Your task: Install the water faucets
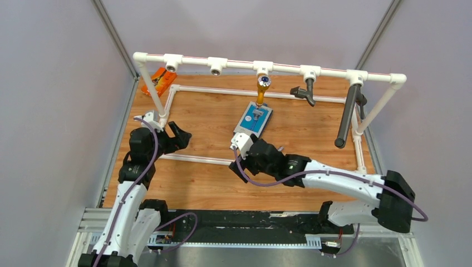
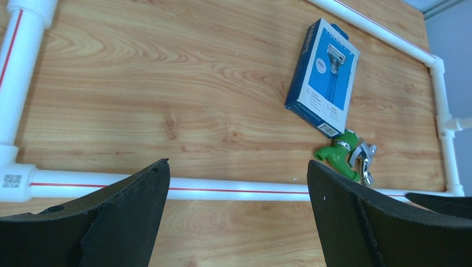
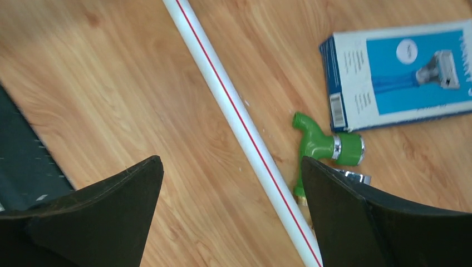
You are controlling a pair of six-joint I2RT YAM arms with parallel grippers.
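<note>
The left gripper point(image 2: 238, 167) hovers over the wooden table point(image 1: 195, 178) with its two black fingers spread wide and nothing between them. The right gripper point(image 3: 232, 161) also has its fingers wide apart and holds nothing. Under both runs a low white pipe point(image 3: 222, 89) with a thin red line along it. On its corner fitting, the left wrist view shows a small QR code label point(image 2: 11, 181), too small to read. Just behind this pipe lies the green faucet point(image 3: 317, 146) on its side, and the chrome faucet point(image 2: 364, 158) touches it. In the right wrist view the chrome one is half hidden behind a finger. In the top view the right arm covers the green faucet, and only a bit of the chrome one shows just behind the arm. Just beside them lies the blue-and-white box point(image 2: 324, 75), flat, with a picture of a metal fitting on it. Its print is too small to read, and a barcode point(image 3: 338, 109) shows on its end in both wrist views. Farther back, only the top view shows the upper rail point(image 1: 234, 64) with its sockets. A brass-coloured tap point(image 1: 262, 89) hangs from it above the box, then a dark tap point(image 1: 305, 92) and a long dark tube point(image 1: 348, 114). An orange object point(image 1: 158, 80) lies at the far left corner.
</note>
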